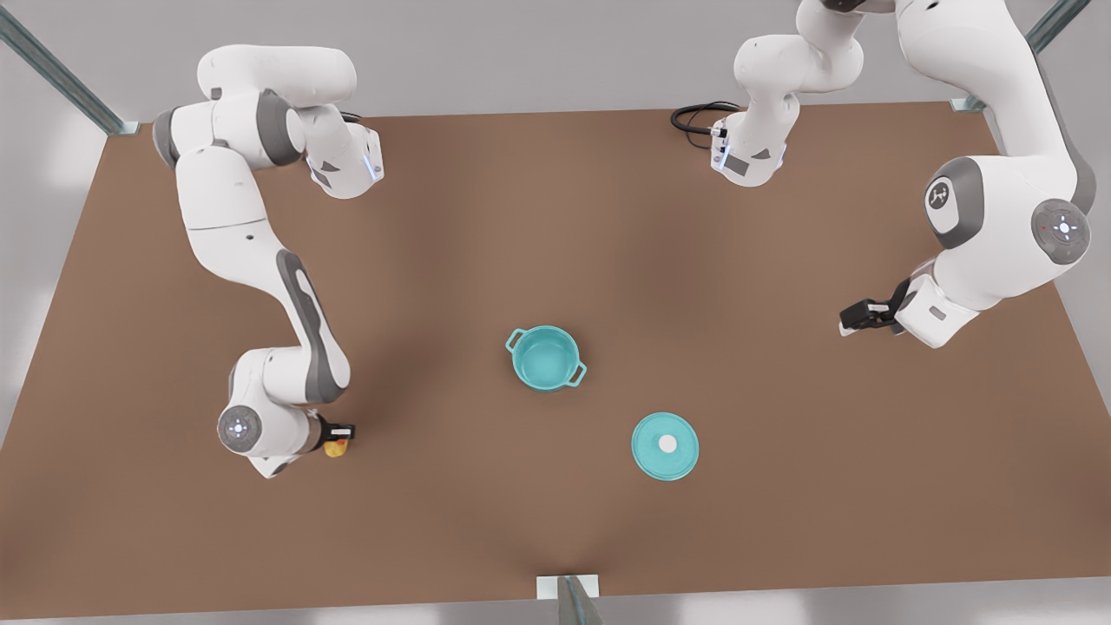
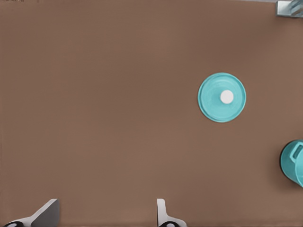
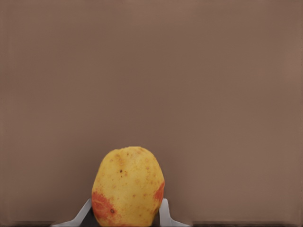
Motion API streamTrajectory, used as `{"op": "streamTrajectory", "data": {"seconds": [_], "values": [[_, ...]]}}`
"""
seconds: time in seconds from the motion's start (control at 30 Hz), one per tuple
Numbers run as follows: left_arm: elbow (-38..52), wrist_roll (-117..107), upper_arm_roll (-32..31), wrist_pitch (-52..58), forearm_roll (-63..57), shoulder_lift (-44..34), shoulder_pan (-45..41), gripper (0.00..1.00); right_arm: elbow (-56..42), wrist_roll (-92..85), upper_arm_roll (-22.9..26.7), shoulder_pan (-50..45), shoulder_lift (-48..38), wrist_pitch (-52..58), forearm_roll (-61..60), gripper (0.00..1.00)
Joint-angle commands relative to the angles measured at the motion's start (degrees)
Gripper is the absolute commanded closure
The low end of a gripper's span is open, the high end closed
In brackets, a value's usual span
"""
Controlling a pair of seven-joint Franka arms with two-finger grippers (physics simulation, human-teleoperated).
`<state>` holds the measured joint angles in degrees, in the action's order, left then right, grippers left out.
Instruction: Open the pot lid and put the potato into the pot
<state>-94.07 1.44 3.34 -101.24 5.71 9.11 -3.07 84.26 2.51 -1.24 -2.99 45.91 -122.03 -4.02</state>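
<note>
The teal pot (image 1: 545,358) stands uncovered mid-table, its teal inside bare; its edge also shows in the left wrist view (image 2: 294,163). Apart from it, the pot lid (image 1: 665,444) (image 2: 222,97) lies flat on the table with its white knob up. At the front view's left, my right gripper (image 1: 340,434) (image 3: 124,213) is shut on the yellow potato (image 1: 336,448) (image 3: 128,185), a finger pressed to each side. My left gripper (image 1: 845,319) (image 2: 104,216) hangs open over bare table at the front view's right, well away from lid and pot.
The brown table (image 1: 555,217) has its near edge just past a metal bracket (image 1: 568,590). A black cable (image 1: 694,117) loops at the back by one arm's base. Metal frame posts (image 1: 61,74) stand at the back corners.
</note>
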Motion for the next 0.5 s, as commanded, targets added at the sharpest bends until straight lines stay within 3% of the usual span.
{"op": "streamTrajectory", "data": {"seconds": [0.0,0.33,0.47], "values": [[0.03,7.0,0.0,0.08,-0.35,-0.06,-0.01,0.0,-0.23,-0.05,0.01,0.0,-0.56,3.2,0.42,0.5],[-0.06,7.0,0.0,0.17,-0.44,-0.06,-0.01,0.0,-0.67,0.48,-0.43,-4.04,-5.75,7.78,-0.02,0.51],[-0.06,7.0,0.0,0.25,-0.44,-0.06,-0.01,0.0,-1.11,0.39,-4.03,-4.04,-7.68,8.66,-0.11,0.51]]}}
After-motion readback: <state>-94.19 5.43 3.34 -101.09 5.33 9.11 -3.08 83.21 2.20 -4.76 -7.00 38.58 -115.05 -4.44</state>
